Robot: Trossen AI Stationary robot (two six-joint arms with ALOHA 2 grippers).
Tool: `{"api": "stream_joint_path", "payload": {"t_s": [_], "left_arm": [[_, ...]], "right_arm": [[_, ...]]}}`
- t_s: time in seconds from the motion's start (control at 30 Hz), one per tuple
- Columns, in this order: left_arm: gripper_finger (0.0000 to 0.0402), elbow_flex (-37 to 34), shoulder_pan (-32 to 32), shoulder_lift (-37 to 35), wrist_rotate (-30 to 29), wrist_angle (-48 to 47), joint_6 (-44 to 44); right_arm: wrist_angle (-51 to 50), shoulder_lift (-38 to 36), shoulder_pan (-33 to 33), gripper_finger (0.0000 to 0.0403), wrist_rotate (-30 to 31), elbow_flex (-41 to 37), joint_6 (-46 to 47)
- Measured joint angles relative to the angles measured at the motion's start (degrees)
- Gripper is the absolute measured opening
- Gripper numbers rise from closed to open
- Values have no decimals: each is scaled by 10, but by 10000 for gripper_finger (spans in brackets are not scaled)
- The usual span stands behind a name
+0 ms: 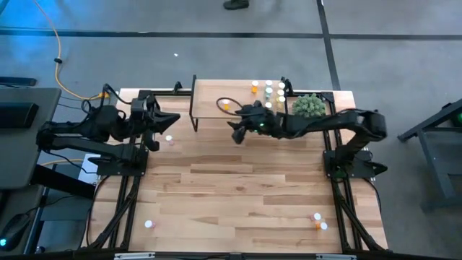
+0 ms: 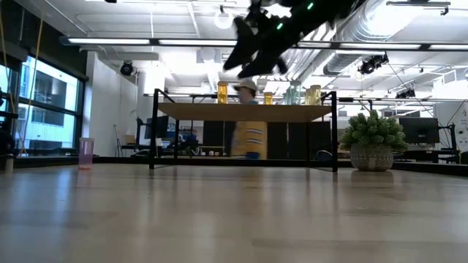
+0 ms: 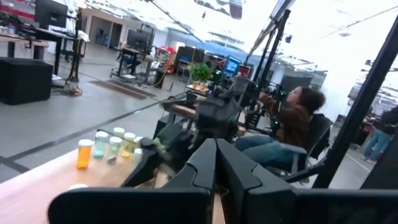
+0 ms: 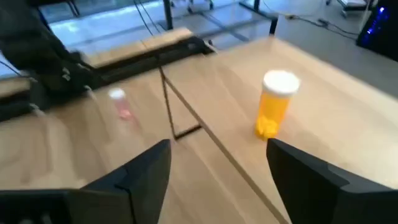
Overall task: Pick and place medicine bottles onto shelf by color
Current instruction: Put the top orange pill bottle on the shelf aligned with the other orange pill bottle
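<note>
right gripper (image 4: 217, 163) has its fingers (image 4: 143, 171) spread wide, hanging above the shelf (image 4: 323, 118). An orange bottle (image 4: 275, 104) stands upright there, pink bottle (image 4: 121, 104) down on the worktop (image 4: 68, 149).

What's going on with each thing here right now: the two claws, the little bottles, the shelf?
Right gripper: open, above the shelf, holding nothing.
Orange bottle: upright on the shelf, released.
Left gripper: shut, empty.
Pink bottle: upright on the table.
Shelf: bottles grouped at one end.
</note>
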Motion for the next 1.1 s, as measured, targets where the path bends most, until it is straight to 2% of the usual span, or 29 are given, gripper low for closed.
{"api": "stream_joint_path", "payload": {"t_s": [0.2, 0.33, 0.5, 0.57, 0.67, 0.83, 1.0, 1.1], "left_arm": [[0, 0, 0, 5, 3, -12, 0], [0, 0, 0, 7, 24, -23, 0], [0, 0, 0, 7, 29, -28, 0], [0, 0, 0, 7, 28, -28, 0], [0, 0, 0, 7, 29, -28, 0], [0, 0, 0, 7, 29, -27, -2], [0, 0, 0, 7, 30, -27, -14], [0, 0, 0, 7, 30, -27, -15]], "right_arm": [[151, 73, -8, 261, 85, 1, 0], [194, 96, -11, 261, 123, 0, -14], [196, 96, -17, 261, 151, 0, -19], [204, 96, -26, 261, 134, 0, -27], [202, 96, -40, 261, 66, 0, -32], [212, 96, -48, 261, 123, 0, -43], [231, 96, -59, 261, 36, 0, -43], [223, 96, -60, 261, 21, 0, -43]]}}
